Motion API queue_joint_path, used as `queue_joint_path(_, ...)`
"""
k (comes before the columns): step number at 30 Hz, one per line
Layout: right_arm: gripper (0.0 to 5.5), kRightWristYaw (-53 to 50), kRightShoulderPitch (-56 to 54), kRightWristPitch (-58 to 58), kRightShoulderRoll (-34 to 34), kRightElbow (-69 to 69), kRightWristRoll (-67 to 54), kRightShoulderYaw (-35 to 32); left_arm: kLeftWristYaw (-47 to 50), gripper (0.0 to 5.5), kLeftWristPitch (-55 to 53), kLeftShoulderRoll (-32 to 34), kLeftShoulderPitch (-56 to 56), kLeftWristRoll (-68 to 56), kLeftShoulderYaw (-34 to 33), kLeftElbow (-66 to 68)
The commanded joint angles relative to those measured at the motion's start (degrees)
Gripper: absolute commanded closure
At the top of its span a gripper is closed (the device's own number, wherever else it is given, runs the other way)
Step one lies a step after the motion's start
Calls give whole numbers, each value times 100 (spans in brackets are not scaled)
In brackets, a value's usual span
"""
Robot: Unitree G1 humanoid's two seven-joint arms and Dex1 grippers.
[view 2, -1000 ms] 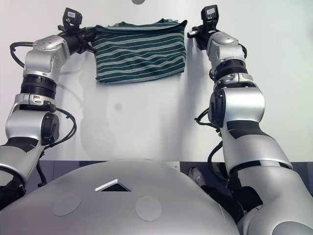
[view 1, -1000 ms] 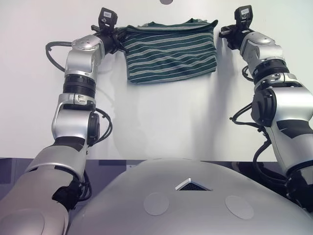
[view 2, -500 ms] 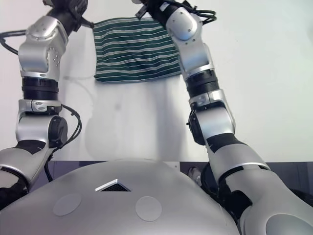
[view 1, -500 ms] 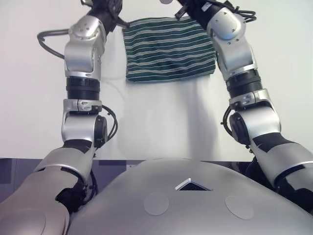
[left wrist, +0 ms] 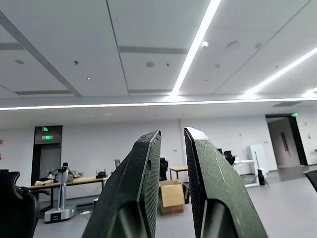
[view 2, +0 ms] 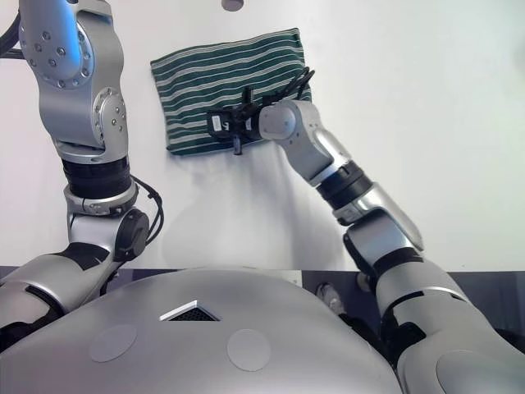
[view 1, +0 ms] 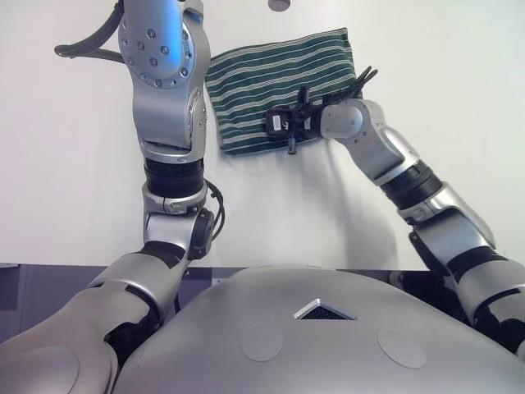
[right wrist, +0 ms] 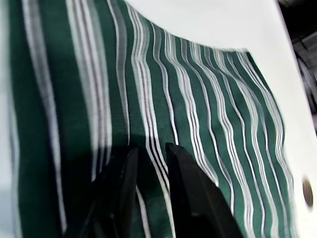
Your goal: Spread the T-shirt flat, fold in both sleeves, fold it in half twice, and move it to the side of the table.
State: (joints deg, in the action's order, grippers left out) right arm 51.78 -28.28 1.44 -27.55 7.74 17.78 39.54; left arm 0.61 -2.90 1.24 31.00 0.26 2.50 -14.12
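A folded T-shirt (view 1: 279, 78), dark green with thin white stripes, lies slightly askew on the far middle of the white table (view 1: 443, 74). My right gripper (view 1: 283, 131) sits low over the shirt's near edge, its arm bent in from the right. In the right wrist view its fingers (right wrist: 176, 168) stand close together right above the striped cloth (right wrist: 208, 124), gripping no fold. My left arm is raised steeply beside the shirt's left edge. The left gripper (left wrist: 171, 134) points up at the room's ceiling, slightly open and holding nothing.
A small dark round mark (view 1: 279, 4) sits at the table's far edge behind the shirt. Bare white tabletop stretches to the right (view 1: 459, 123) and left (view 1: 57, 148) of the shirt. The table's near edge (view 1: 328, 267) runs just in front of me.
Both grippers have left the shirt's far corners. The left arm swung upward; the right arm came down and in over the shirt's near edge. The shirt now lies slightly rotated.
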Motion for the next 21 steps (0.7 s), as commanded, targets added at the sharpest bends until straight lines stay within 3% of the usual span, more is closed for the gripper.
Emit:
queue_joint_path(1, 445, 2176, 624, -2886, -2779, 25, -733, 34, -731, 463, -417, 261, -309, 67, 659, -132)
queue_joint_path(5, 445, 1595, 311, -5918, -3192, 1571, -564, -186, -1573, 463, -837, 837, -906, 515, 1676, -312)
queue_joint_path(7, 445, 1035, 7, -7125, -3143, 2491, -36, -385, -1835, 463, -907, 1064, -1392, 617, 2053, -262)
queue_joint_path(9, 445, 538, -192, -8003, -2820, 3189, -501, -824, -2026, 463, -616, 1445, -1865, 971, 2429, -142)
queue_joint_path(12, 422, -330, -345, -8974, -2673, 3757, -1096, -1553, -2074, 425, 380, 2309, -2656, 1704, 2675, -249)
queue_joint_path(16, 343, -1056, 839, -9392, -3470, 3895, -956, -2441, -1544, 349, 1888, 3671, -3759, 3479, 2891, -229)
queue_joint_path(18, 310, -1225, 1445, -9394, -3798, 4003, -352, -2807, -1266, 336, 1897, 3841, -3915, 4460, 2967, -11)
queue_joint_path(21, 272, -1630, 2073, -9394, -3938, 4020, 650, -3220, -1627, 336, 1434, 3593, -3717, 5380, 3147, 234)
